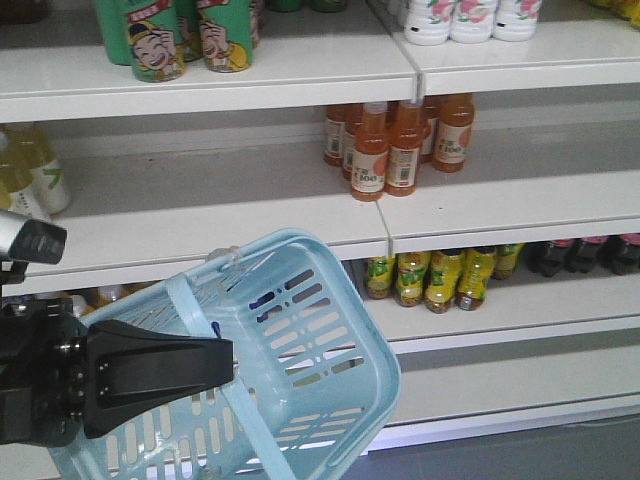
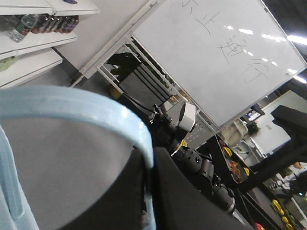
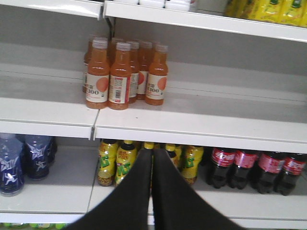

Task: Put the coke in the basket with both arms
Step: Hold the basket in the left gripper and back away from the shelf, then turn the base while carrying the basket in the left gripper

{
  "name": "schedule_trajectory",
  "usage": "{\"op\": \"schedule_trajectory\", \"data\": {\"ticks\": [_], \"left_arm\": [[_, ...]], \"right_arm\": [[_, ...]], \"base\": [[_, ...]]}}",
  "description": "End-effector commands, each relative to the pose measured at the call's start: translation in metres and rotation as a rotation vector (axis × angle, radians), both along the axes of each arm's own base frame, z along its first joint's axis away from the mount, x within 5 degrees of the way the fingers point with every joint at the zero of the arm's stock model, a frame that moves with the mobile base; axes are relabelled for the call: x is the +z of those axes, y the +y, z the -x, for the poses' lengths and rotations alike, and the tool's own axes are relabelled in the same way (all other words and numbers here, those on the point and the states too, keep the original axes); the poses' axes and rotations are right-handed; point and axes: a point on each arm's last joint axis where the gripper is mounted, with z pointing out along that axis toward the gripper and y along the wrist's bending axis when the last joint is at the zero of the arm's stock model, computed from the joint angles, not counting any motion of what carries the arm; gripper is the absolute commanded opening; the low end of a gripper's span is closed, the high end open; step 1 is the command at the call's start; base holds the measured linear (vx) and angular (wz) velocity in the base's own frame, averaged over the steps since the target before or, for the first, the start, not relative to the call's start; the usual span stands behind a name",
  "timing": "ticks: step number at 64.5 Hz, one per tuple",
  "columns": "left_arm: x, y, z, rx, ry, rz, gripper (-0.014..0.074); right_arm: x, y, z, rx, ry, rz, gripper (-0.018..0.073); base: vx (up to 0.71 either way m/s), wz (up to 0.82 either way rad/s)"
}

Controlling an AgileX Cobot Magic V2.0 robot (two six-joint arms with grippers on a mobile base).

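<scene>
Black left gripper (image 1: 218,366), lower left of the front view, is clamped on the tilted basket (image 1: 330,300), while the right gripper (image 3: 152,155), bottom centre of its view, has jaws pressed together empty, left of the coke (image 3: 223,165).

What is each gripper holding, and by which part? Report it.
Left gripper: the basket, clamped on what looks like its flat handle. Right gripper: shut, nothing held.
</scene>
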Motion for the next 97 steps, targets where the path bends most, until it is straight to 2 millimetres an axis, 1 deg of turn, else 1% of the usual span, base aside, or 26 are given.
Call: {"op": "schedule_trajectory", "data": {"ticks": [1,38,97], "left_arm": [[0.0234,-0.0020,0.0152,-0.155,-0.046,0.160,-0.0006],[0.0234,-0.0020,0.0152,-0.155,-0.046,0.160,-0.0006],[0.0234,-0.0020,0.0152,-0.155,-0.046,0.160,-0.0006]], "right_arm": [[0.0033,0.0021,0.0009,0.024,-0.072,0.019,-0.0005],[0.0033,0.0021,0.0009,0.024,-0.072,0.019,-0.0005],[0.0033,0.0021,0.0009,0.024,-0.072,0.019,-0.0005]], "base": [[-0.03,-0.41],[-0.03,-0.44],[-0.01,-0.37]]}}
